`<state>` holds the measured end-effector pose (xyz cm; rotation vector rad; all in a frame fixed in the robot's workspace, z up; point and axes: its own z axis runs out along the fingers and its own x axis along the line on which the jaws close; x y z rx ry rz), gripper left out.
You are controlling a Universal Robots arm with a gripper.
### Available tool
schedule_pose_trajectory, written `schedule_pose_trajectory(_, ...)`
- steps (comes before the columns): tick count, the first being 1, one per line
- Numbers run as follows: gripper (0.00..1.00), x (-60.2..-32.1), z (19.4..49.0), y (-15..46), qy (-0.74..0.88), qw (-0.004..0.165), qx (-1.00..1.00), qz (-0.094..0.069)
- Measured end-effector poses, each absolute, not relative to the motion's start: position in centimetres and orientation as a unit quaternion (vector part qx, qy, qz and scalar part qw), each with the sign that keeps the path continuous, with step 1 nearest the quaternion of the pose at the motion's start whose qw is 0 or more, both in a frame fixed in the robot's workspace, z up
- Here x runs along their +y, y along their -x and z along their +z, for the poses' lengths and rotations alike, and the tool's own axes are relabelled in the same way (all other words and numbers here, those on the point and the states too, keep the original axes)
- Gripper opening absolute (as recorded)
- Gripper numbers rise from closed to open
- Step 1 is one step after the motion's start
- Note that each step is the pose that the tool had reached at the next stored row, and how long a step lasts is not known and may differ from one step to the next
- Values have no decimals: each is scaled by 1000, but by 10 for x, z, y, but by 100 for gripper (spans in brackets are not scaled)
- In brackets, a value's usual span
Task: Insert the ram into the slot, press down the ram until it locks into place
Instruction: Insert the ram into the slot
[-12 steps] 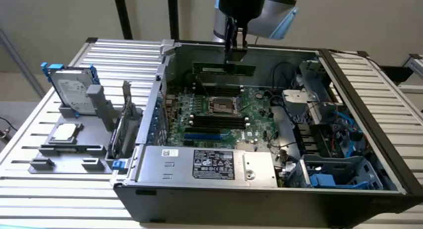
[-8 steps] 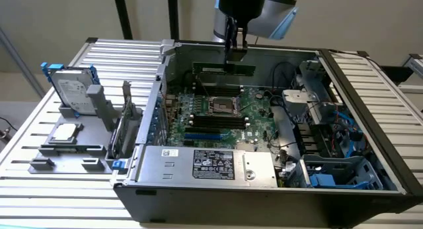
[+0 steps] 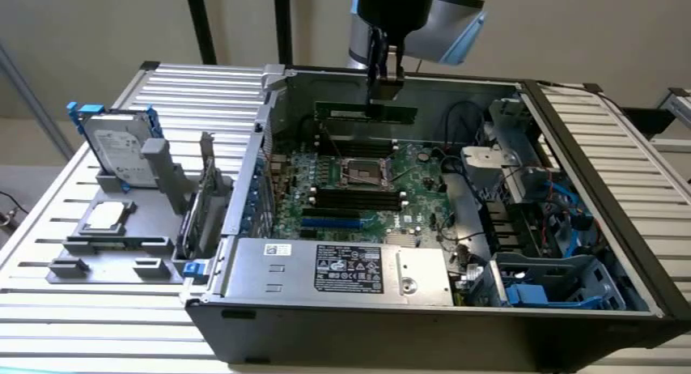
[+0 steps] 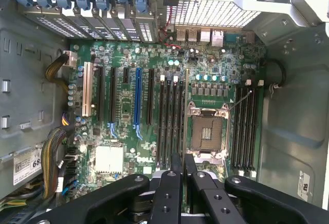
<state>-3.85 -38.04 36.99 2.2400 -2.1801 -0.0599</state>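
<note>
High over the motherboard (image 3: 426, 176), near the case wall farthest from the exterior camera, the ram (image 3: 343, 112) hangs level in the jaws. They are clenched on its upper edge about midway along, and it touches no socket yet.

I judge it light and stiff but fragile. The chips and contact edge are best left untouched, so a hold on the bare top edge near the middle suits it. Pressure should go straight down, since a tilted stick could bind or bend.

Beneath it, 2 banks of black sockets flank the processor socket (image 4: 207, 131). Which of them is the slot (image 4: 168, 124) I cannot tell, though all look vacant.

The open case (image 3: 432, 333) also holds a silver power supply (image 3: 345, 269) along its near edge, a drive cage with blue parts (image 3: 551, 281) at the near corner on the exterior view's right, and cable bundles.

Beside the case, toward the tabletop (image 3: 108, 325) edge on the exterior view's left, a grey fixture tray (image 3: 81, 248) carries an upright hard drive (image 3: 116, 147), a processor chip (image 3: 106, 216) and an upright card (image 3: 205, 192).
</note>
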Motion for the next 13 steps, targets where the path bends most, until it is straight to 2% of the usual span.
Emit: schedule_pose_trajectory(13, 13, -381, 350, 38, -716, 8, -697, -19)
